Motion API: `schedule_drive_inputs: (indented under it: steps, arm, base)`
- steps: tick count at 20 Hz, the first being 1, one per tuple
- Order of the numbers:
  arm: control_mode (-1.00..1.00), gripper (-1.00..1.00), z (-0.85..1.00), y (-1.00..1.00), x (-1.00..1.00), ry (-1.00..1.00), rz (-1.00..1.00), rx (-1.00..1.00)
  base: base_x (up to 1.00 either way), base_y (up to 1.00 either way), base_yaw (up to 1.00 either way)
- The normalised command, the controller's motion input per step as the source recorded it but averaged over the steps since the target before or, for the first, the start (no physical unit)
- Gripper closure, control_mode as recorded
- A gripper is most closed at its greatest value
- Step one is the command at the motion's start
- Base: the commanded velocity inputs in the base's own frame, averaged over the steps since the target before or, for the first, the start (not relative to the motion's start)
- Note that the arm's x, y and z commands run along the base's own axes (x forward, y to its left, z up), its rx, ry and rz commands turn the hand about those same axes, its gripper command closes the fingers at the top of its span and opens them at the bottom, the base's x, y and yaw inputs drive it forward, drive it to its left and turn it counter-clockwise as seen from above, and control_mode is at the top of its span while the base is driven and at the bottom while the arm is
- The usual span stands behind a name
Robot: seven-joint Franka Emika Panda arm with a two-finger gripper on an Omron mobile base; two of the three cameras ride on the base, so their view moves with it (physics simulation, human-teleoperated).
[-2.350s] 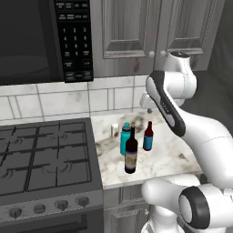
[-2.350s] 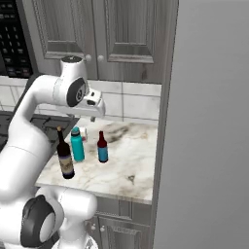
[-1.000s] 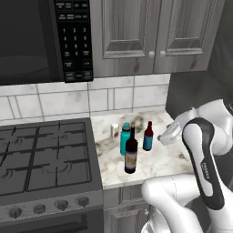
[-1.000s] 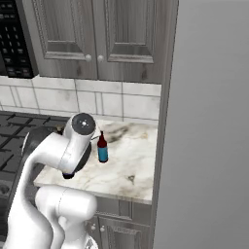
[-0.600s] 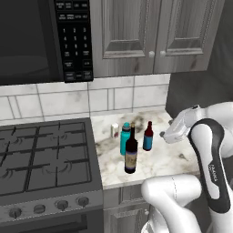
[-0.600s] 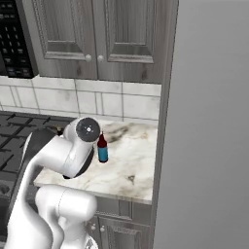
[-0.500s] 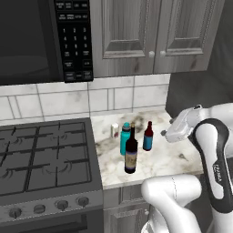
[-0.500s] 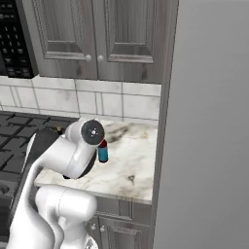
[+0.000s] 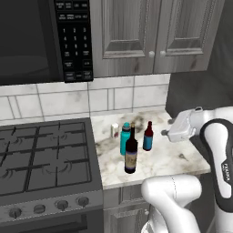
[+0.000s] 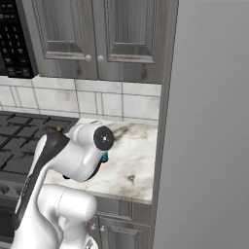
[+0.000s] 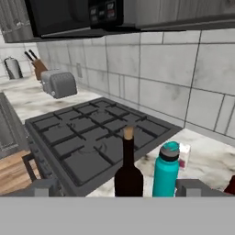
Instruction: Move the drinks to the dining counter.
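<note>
Four drinks stand on the small marble worktop (image 9: 175,160) beside the stove. They are a tall dark wine bottle (image 9: 131,155) (image 11: 128,170), a teal water bottle (image 9: 124,139) (image 11: 165,172), a small brown-red bottle (image 9: 147,136) (image 11: 231,185) with a blue label, and a small pale carton (image 9: 115,130) (image 11: 184,155). My gripper (image 9: 167,133) (image 11: 119,188) hangs open to the right of the bottles, pointing left at them and holding nothing. In the right base view my arm covers the drinks except a bit of blue label (image 10: 104,157). The dining counter is out of view.
A black gas stove (image 9: 45,154) lies left of the worktop, with a microwave (image 9: 41,41) and grey wall cabinets (image 9: 154,36) above. A tall grey panel (image 10: 209,121) bounds the worktop on the right. Beyond the stove sit a toaster (image 11: 59,84) and a knife block (image 11: 37,67).
My arm has swung down from above the worktop, and the hand now sits low at the right, facing the bottles. The drinks have not moved.
</note>
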Motion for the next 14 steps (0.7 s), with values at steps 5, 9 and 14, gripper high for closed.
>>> schedule_drive_inputs:
  steps: [5,9,14]
  arm:
    - [-1.0,-1.0,-0.4,0.22,0.0,-0.03,0.05,0.11]
    - [-1.0,-1.0,-0.38,0.24,0.0,-0.08,0.04,0.08]
    - [-1.0,-1.0,-0.32,0.25,0.0,-0.07,0.01,0.05]
  base:
    - [0.0,0.0,0.0]
    - [0.0,0.0,0.0]
    - [0.0,0.0,0.0]
